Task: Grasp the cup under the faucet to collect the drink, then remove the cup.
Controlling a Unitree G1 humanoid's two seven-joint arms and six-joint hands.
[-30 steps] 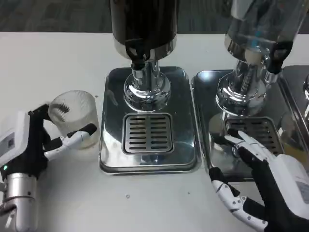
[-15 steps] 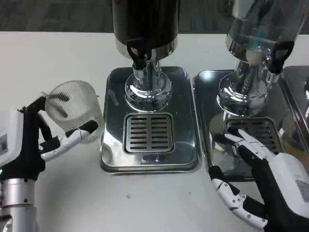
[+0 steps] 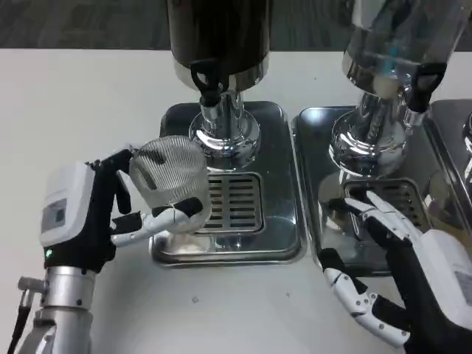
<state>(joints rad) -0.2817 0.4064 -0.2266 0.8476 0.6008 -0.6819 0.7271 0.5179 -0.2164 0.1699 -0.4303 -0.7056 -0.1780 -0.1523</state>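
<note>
A clear ribbed plastic cup (image 3: 174,181) is held in my left hand (image 3: 99,214), lifted and tilted over the left edge of the left drip tray (image 3: 276,184). The cup looks empty. Its rim sits just left of the slotted grate (image 3: 232,201), below and left of the black faucet (image 3: 207,82) of the dark dispenser (image 3: 220,37). My right hand (image 3: 402,273) rests with its fingers spread over the front of the right drip tray (image 3: 317,147), holding nothing.
A second dispenser (image 3: 398,40) with a clear tank and its own black tap (image 3: 417,88) stands at the right on a chrome pedestal. Bare white tabletop (image 3: 74,96) lies to the left and in front of the trays.
My left hand has lifted the cup off the table and carried it right, from beside the tray to over its left edge. The right hand has barely moved.
</note>
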